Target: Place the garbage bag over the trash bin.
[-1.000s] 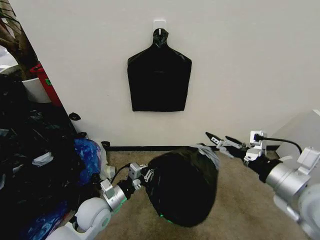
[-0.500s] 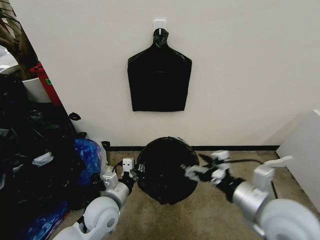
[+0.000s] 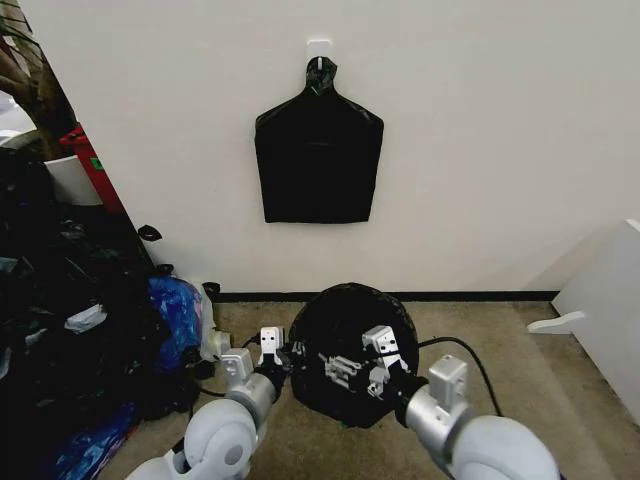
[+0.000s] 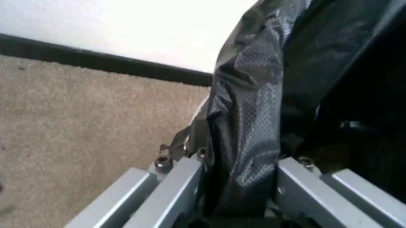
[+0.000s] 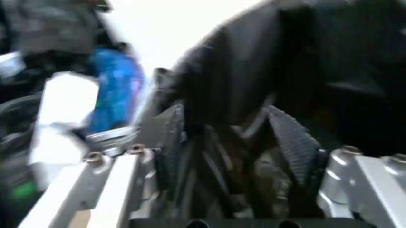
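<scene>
The garbage bag (image 3: 352,318) is a glossy black, crinkled round mass on the carpet near the wall. It wraps the trash bin, which is hidden apart from a thin greenish sliver (image 3: 345,424) at the bag's lower edge. My left gripper (image 3: 287,356) is at the bag's left side; in the left wrist view a fold of the bag (image 4: 254,118) is pinched between its fingers (image 4: 180,178). My right gripper (image 3: 345,368) is against the bag's near face. It is open, with its ribbed fingers (image 5: 293,142) spread around bag plastic (image 5: 241,85).
A flat black bag pack (image 3: 318,160) hangs from a hook on the wall behind. A heap of black and blue bags (image 3: 70,330) fills the left side. White box furniture (image 3: 610,300) stands at the right. Beige carpet (image 3: 520,360) lies between.
My right gripper has swung in from the right to the bag's front. The bagged bin has shifted and now looks smaller and rounder. My left gripper stays at its side.
</scene>
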